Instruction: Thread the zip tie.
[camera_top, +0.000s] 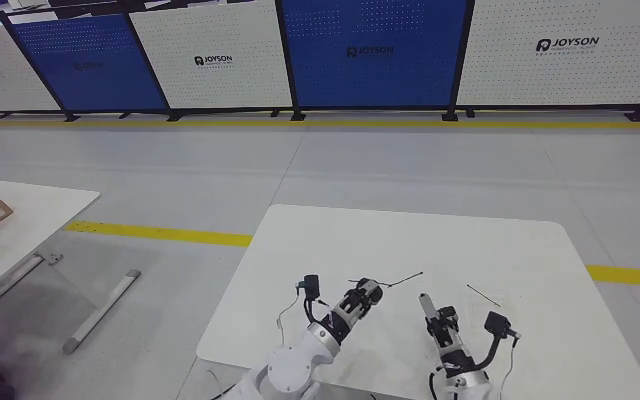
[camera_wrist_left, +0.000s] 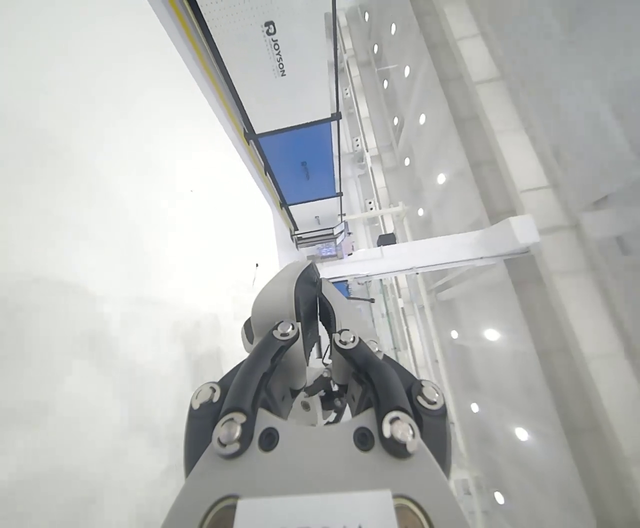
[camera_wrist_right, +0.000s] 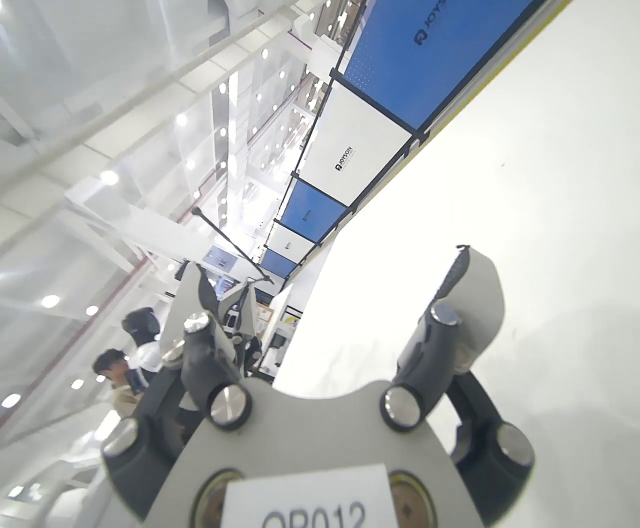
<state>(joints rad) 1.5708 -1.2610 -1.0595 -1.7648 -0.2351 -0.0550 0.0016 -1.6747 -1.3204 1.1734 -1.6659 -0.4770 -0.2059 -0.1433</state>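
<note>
The left gripper (camera_top: 367, 289) is pinched shut on a thin black zip tie (camera_top: 403, 277), whose tail pokes out to the right over the near part of the white table (camera_top: 420, 230). The right gripper (camera_top: 432, 306) stands spread, holding nothing. A second tie (camera_top: 483, 294) lies just right of it. The held tie looks light, springy and slick, so I'd grip it close to the tip.

A white table (camera_top: 420, 240) fills the lower centre of the top view on a grey floor (camera_top: 300, 160). A second white table (camera_top: 40, 210) juts in at the left edge. A yellow line (camera_top: 160, 233) crosses the floor behind them. Blue panels (camera_top: 372, 50) and white panels (camera_top: 210, 55) stand along the top. Ceiling lights (camera_wrist_left: 491, 334) glow at right of the left wrist view.
</note>
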